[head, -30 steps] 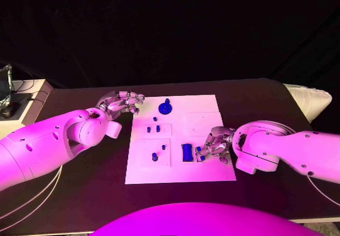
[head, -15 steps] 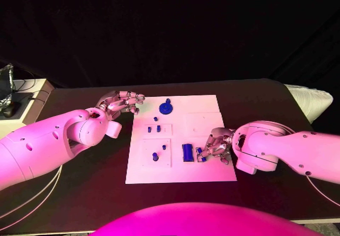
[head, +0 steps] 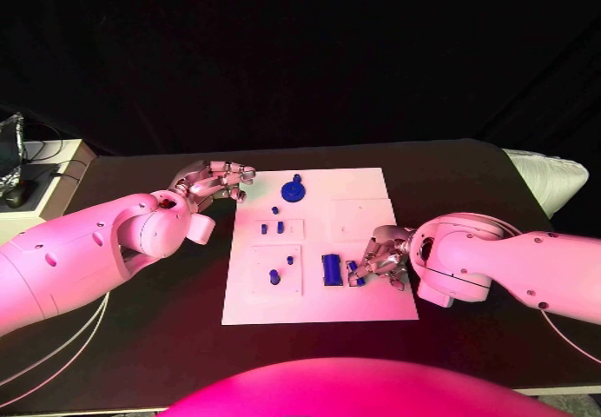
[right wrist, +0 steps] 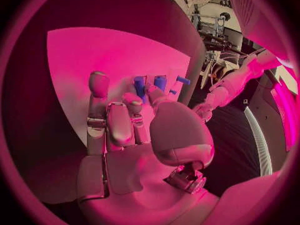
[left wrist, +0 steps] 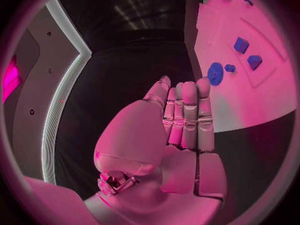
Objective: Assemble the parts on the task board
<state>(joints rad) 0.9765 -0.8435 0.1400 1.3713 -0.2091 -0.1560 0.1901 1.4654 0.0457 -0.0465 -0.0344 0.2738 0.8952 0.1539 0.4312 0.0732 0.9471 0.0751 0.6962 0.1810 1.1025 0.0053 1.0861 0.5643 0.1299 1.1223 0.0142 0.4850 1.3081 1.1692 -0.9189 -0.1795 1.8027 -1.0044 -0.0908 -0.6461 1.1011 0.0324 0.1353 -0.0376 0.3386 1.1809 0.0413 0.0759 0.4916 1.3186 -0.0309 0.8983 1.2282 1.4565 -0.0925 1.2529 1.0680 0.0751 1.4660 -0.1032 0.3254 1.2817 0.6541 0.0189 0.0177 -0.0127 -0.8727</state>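
Head view: your task board (head: pixel 363 304) lies in the middle of the black table (head: pixel 476 174). On it you have a blue gear-like round part (head: pixel 293 188) near the far edge, a small blue part (head: pixel 274 209) just below it, 2 small blue blocks (head: pixel 272 228) in a raised square, 2 more small parts (head: pixel 280 269) in the square nearer you, and a taller blue rectangular part (head: pixel 331 268) standing right of them. Your left hand (head: pixel 215 182) sits at the board's far left corner, off the board, fingers held out nearly straight, apart from the gear part. Your right hand (head: pixel 379 259) rests over the board's right half, fingertips at a small blue piece (head: pixel 352 271) just beside the rectangular part.

Left wrist view: your left hand (left wrist: pixel 184 120) shows its fingers pressed together side by side, straight, with nothing between them. The gear part (left wrist: pixel 215 73) and the 2 blocks (left wrist: pixel 247 53) lie beyond on the board (left wrist: pixel 262 100), clear of the fingertips.

Right wrist view: your right hand (right wrist: pixel 128 122) reaches over the board (right wrist: pixel 94 50); thumb and fingers (right wrist: pixel 99 85) close around blue pieces (right wrist: pixel 149 83) at the fingertips. You cannot tell from this whether a piece is actually pinched or merely touched.
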